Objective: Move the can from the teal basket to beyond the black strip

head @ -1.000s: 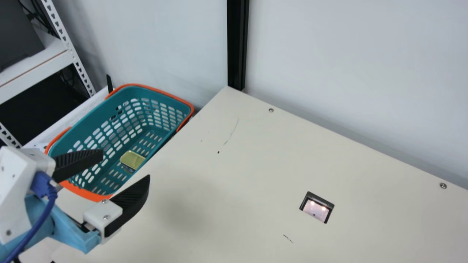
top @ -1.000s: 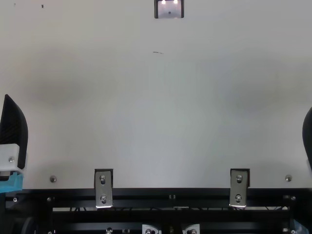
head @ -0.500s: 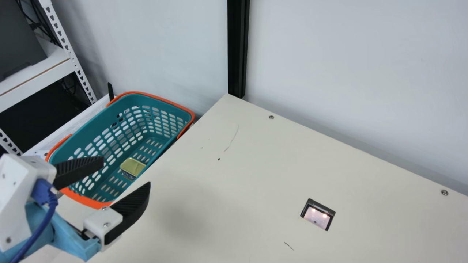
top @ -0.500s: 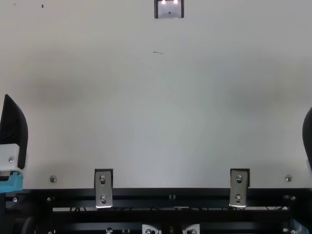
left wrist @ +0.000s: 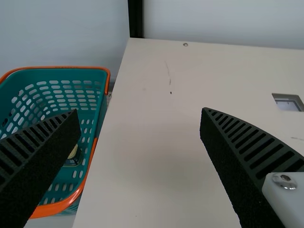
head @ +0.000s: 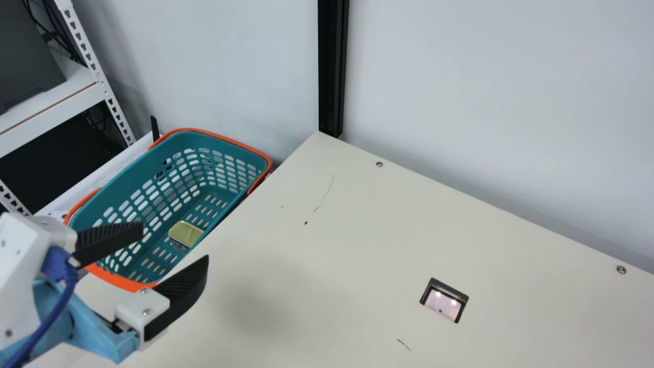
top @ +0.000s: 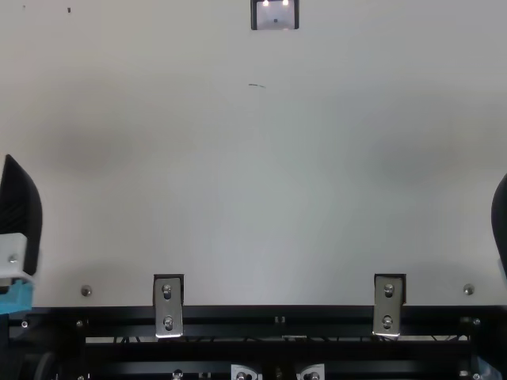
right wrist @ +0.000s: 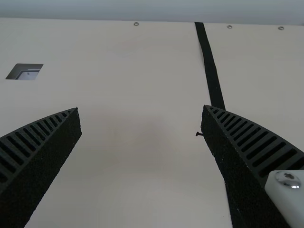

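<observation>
The can (head: 185, 234) lies on the floor of the teal basket (head: 138, 161), its gold end showing. My left gripper (head: 174, 243) stands open at the basket's near end, with nothing between its fingers. In the left wrist view, the left gripper (left wrist: 140, 113) is wide apart over the table, and the can (left wrist: 73, 156) shows partly behind one finger. At the top view's right edge is part of my right gripper (top: 500, 222). The right wrist view has the right gripper (right wrist: 141, 110) open and holding nothing, near the black strip (right wrist: 210, 66), which one finger partly covers.
The basket stands beside the left edge of the cream table (head: 306, 276). A white shelf rack (head: 92, 56) is beyond it, and a black post (head: 332, 66) rises at the table's corner. A square cutout (head: 444, 300) is set in the tabletop.
The camera on the neck has tilted slightly, shifting the main view. My left gripper has moved a little to the left and remains open. In the top view, the right gripper has kept still.
</observation>
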